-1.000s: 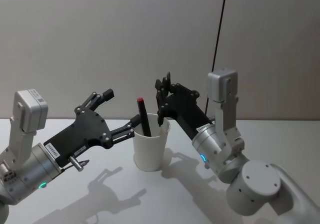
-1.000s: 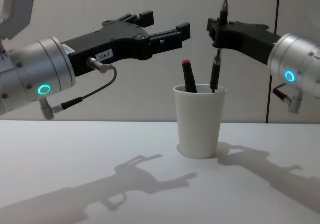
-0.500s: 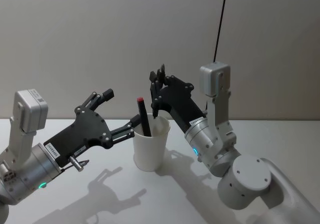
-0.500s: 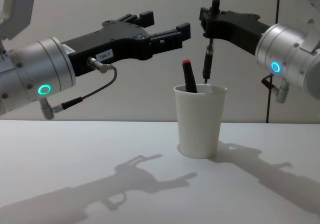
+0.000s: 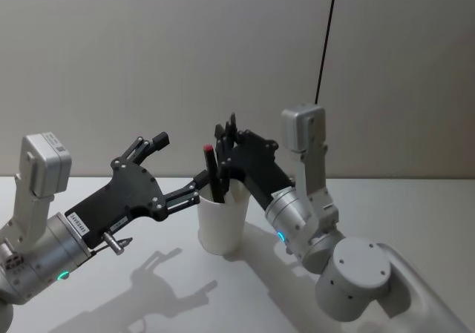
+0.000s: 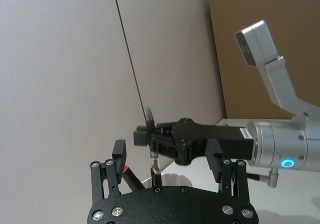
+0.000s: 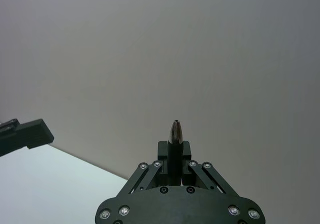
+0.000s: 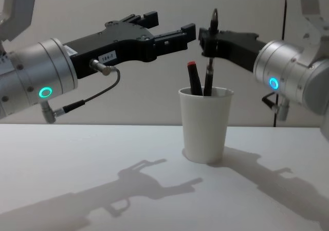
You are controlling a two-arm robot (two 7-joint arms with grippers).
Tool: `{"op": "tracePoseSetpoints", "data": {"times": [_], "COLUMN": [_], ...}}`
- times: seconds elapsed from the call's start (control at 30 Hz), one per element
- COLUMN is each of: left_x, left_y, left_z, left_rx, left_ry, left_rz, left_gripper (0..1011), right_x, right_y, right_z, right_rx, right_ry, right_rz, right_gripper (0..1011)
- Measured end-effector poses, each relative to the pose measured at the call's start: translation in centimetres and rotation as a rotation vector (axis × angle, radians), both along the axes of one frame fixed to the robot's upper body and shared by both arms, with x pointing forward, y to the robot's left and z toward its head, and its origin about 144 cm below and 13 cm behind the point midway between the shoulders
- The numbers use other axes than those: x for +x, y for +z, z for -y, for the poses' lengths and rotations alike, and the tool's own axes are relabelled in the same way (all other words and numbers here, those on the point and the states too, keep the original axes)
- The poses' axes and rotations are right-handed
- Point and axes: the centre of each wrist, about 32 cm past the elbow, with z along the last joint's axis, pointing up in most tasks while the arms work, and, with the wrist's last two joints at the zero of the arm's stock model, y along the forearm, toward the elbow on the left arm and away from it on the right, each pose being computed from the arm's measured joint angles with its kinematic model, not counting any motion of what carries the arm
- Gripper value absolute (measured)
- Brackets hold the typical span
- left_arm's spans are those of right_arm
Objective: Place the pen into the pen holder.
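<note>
The pen holder [image 8: 206, 124], a white tapered paper cup, stands upright on the table [image 8: 92, 164] and serves as the reference for all positions. The right gripper [image 8: 209, 37] hangs directly above the cup mouth with its fingers pressed onto the upper shaft of the pen [image 8: 209, 76]; the pen is held close to vertical, its pointed tip showing above the fingers and its lower end dipping just inside the rim. A second pen with a red cap [image 8: 194, 79] already leans in the cup on the left-arm side, close beside the held one. The left gripper [image 8: 169, 28] hovers above and to the left-arm side of the cup, its fingers spread and holding nothing. The pen looks light, stiff and smooth, so it could slide in a loose pinch; the present hold high on the shaft appears sound, since it leaves the lower length free to enter. The cup looks light and thin-walled, and in the inspector's judgement would tip or dent if the pen were pressed against its rim or wall.
</note>
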Motion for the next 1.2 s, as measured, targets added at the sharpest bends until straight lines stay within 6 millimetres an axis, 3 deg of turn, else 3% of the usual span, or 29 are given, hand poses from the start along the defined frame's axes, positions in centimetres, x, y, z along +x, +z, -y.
{"op": "tracePoseSetpoints", "data": {"times": [0.5,1.2], "left_x": [0.0,0.0], "left_y": [0.0,0.0], "left_z": [0.0,0.0], "left_rx": [0.0,0.0], "left_ry": [0.0,0.0], "left_rz": [0.0,0.0], "left_gripper": [1003,1003], "right_x": [0.1,0.0], "right_y": [-1.4,-1.7], "right_z": [-0.8,-1.0], "right_rx": [0.011,0.021], "right_ry": [0.006,0.01], "right_rz": [-0.036,-0.033], "right_gripper": [144,807]}}
